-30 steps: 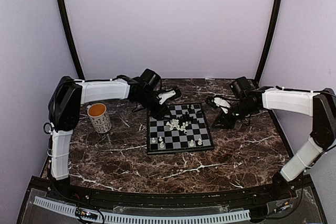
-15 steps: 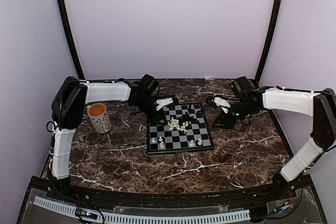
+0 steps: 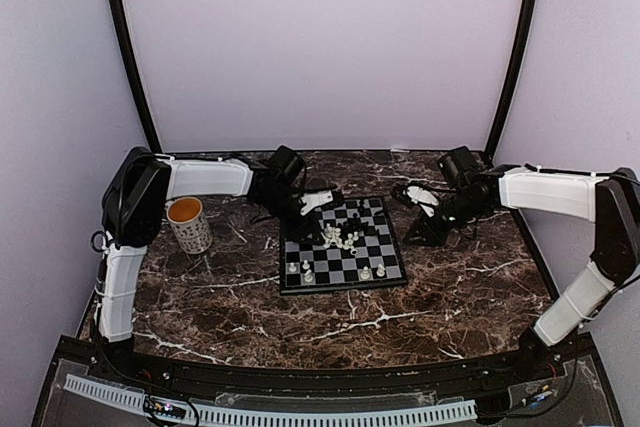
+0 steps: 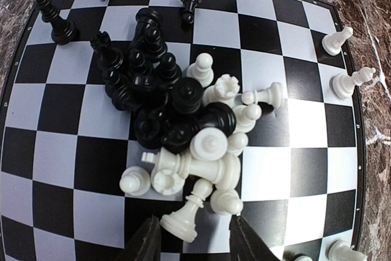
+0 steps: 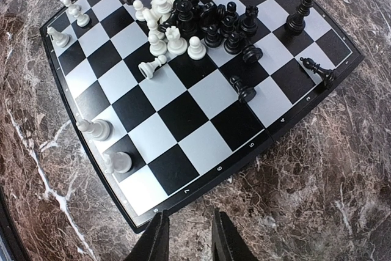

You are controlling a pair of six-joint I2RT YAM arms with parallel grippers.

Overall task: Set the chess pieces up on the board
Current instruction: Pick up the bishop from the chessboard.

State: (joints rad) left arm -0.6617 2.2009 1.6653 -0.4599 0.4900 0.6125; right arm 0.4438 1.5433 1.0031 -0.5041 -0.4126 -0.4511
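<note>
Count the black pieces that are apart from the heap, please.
3. One black piece is near the board's far edge, a second by its far right corner, a third at the middle of its right edge. The heap may hide more.

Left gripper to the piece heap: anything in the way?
Nothing visible. The left gripper, open, hangs right at the heap of chess pieces in the middle of the board; a toppled white piece lies just ahead of its fingertips. White neighbours touch it, so a clean single pick looks tight.
</note>
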